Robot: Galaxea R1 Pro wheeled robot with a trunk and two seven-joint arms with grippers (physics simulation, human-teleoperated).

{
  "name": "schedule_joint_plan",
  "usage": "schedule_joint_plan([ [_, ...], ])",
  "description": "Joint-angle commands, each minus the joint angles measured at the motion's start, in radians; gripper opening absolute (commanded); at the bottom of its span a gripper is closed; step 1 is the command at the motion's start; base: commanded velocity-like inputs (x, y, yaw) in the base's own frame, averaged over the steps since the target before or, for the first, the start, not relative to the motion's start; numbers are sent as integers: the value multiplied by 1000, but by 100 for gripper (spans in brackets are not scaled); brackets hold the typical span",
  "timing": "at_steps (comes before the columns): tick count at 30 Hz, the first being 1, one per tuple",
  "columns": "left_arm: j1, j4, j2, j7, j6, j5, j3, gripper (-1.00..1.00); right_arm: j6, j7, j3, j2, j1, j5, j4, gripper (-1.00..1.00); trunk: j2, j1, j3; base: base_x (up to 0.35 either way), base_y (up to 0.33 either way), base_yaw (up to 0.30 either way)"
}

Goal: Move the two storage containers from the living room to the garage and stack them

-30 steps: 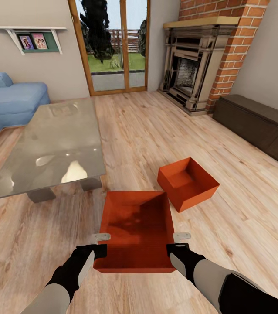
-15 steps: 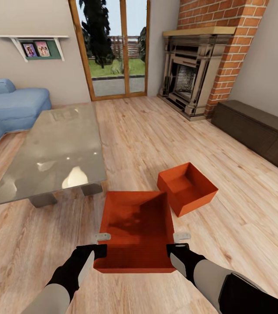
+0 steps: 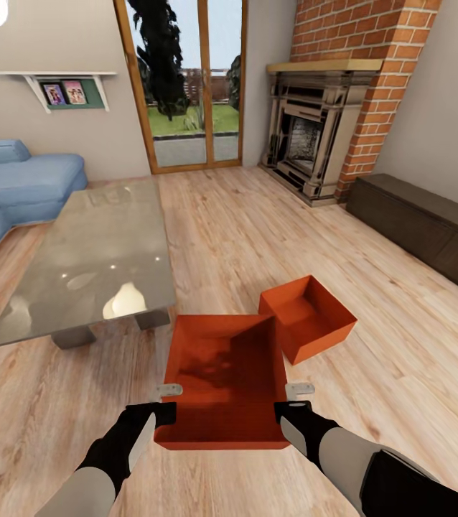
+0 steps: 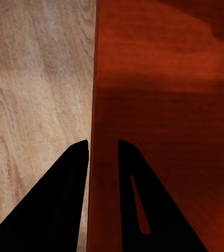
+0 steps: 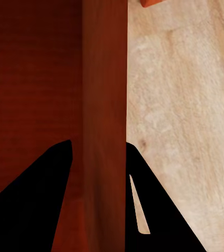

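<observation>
**Head view: one bin gripped by both arms, its twin beyond**

Head view shows the left pincer [image 3: 163, 403] and right pincer [image 3: 291, 402], each narrow and clamped over an opposite side wall of the near storage container [image 3: 225, 409]. Its long axis runs straight away between them, held above the wood plank floor [image 3: 372, 373]. The second container [image 3: 308, 316] sits on the planks just past the right pincer, nearer that arm. Two bins counted, both in the living room; the garage trip looks unstarted.

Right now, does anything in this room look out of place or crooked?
The second orange container sits skewed on the wood plank floor, turned at an angle to the held container and the glass table. Nothing looks spilled or damaged.
</observation>
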Motion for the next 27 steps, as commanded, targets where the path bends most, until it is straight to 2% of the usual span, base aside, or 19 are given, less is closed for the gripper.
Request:
schedule_joint_plan([
  [1, 0, 0, 0, 10, 8, -13, 3, -100, 6, -22, -13, -1, -1, 21, -2, -100, 7, -4, 4, 0, 0, 0],
  [27, 0, 2, 0, 10, 8, -13, 3, -100, 6, -22, -13, -1, -1, 21, -2, -100, 189, -104, 127, 0, 0, 0],
])
